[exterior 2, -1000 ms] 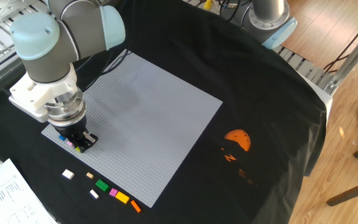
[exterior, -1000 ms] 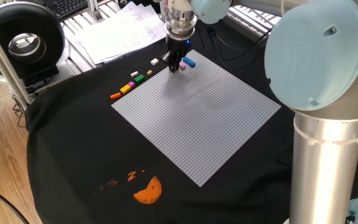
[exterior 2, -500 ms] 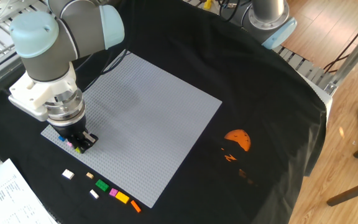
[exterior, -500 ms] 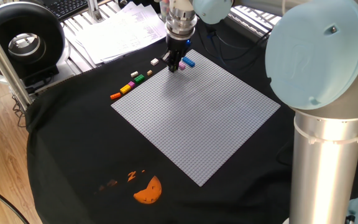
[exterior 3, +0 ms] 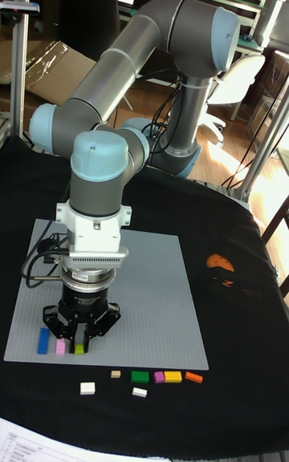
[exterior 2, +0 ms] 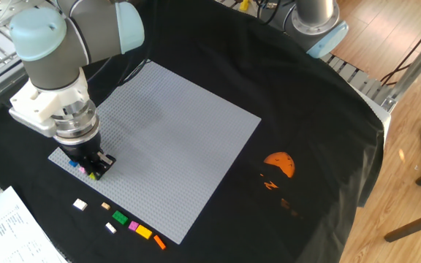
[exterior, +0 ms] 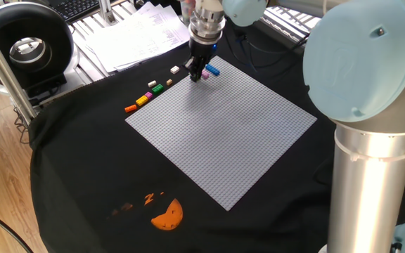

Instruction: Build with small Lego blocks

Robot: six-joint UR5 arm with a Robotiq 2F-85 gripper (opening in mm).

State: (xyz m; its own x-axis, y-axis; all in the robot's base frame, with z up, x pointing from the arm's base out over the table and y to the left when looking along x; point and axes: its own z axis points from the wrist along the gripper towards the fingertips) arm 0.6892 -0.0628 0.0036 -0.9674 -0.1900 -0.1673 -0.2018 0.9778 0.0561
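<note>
Down low, gripper (exterior 3: 79, 338) sits over near corner of grey baseplate (exterior 3: 152, 301) — fingers around yellow-green brick (exterior 3: 79, 346), too small to tell if clamped. Blue brick (exterior 3: 43, 339) and pink brick (exterior 3: 60, 346) just beside, long sides pointing front-to-back. Other small Lego blocks (exterior 3: 156, 377) — row on black cloth (exterior 3: 241, 398) along plate's edge.
</note>
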